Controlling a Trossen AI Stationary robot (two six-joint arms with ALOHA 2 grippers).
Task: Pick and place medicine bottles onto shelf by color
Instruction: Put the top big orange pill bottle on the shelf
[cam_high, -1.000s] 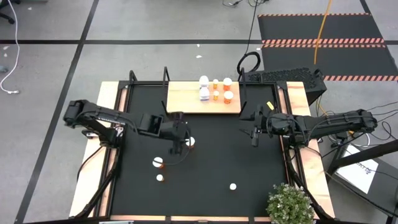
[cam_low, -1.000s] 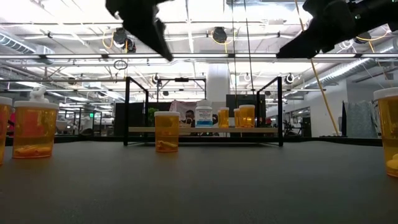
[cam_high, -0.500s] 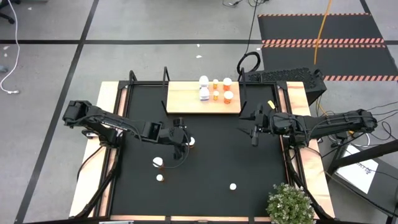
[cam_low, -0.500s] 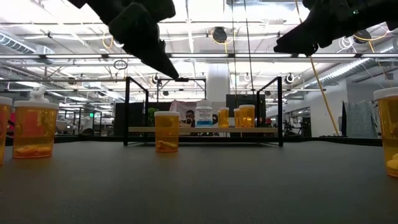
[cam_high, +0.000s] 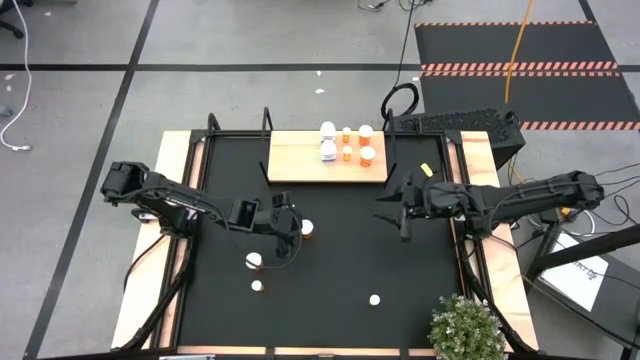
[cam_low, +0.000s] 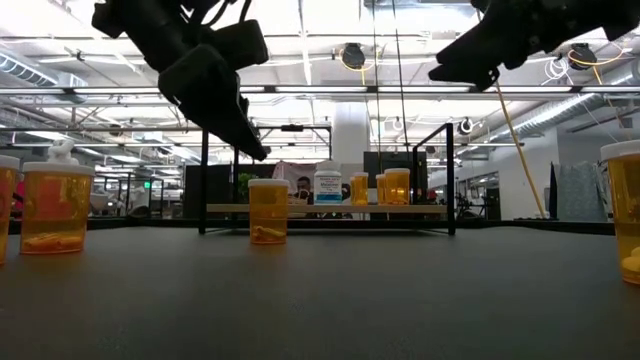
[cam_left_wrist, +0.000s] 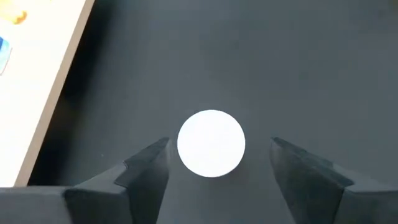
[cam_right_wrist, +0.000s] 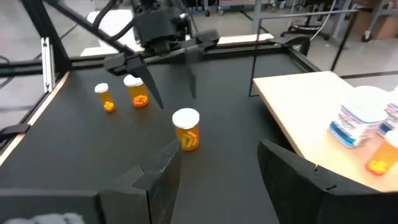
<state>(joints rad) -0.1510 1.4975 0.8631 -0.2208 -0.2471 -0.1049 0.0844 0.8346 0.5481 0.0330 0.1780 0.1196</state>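
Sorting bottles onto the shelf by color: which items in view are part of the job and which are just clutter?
Job items:
- shelf with bottles already on it
- orange bottle beneath the left gripper, fingers open around its cap
- three loose bottles on the mat
- right gripper, open, waiting

Clutter:
- potted plant
- floor cables

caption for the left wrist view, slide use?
Left end effector, fingers open, poised above a white-capped medicine bottle on the black table.

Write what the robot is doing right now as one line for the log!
left hand: open, over orange bottle, not gripping | right hand: open, empty, waiting mid-table | shelf: six bottles | loose on table: four
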